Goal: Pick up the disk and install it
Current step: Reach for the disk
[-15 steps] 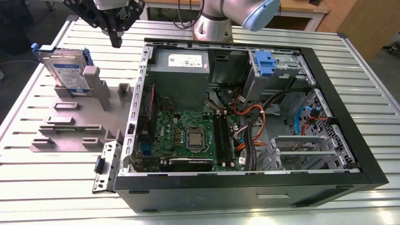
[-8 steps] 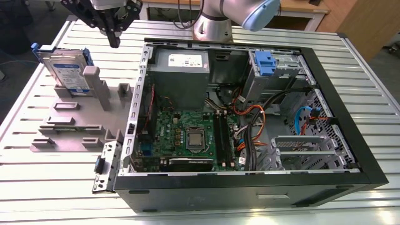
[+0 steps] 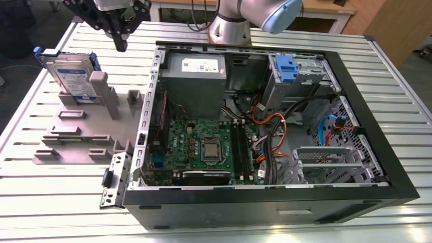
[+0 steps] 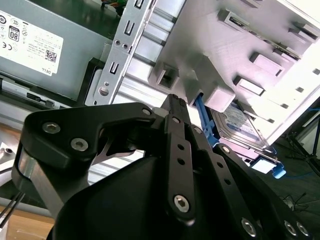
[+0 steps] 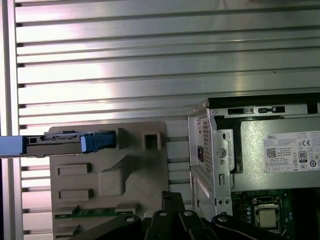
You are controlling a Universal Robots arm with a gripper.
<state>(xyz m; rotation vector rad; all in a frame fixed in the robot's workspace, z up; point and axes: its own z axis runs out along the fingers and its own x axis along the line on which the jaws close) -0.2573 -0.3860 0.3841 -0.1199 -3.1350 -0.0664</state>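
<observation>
The disk point(image 3: 70, 76), a silver hard drive with a blue-and-white label and a blue frame, stands tilted on its edge in a slot of the grey fixture plate point(image 3: 81, 136), at the exterior view's left. My gripper point(image 3: 121, 46) hangs above the table just right of the disk, between it and the open computer case point(image 3: 351, 101). Its black fingers are shut together with nothing between them. In the second wrist view the gripper point(image 4: 173, 100) points down beside the disk point(image 4: 240, 125). The first wrist view shows the disk point(image 5: 60, 142) edge-on, apart from the gripper point(image 5: 172, 196).
The case lies open on a ribbed metal table point(image 3: 54, 202). Inside are a grey power supply point(image 3: 196, 71) with a white sticker, a motherboard point(image 3: 202, 147), cables, and a drive bay with a blue latch point(image 3: 287, 68). The arm's base point(image 3: 229, 25) stands behind the case.
</observation>
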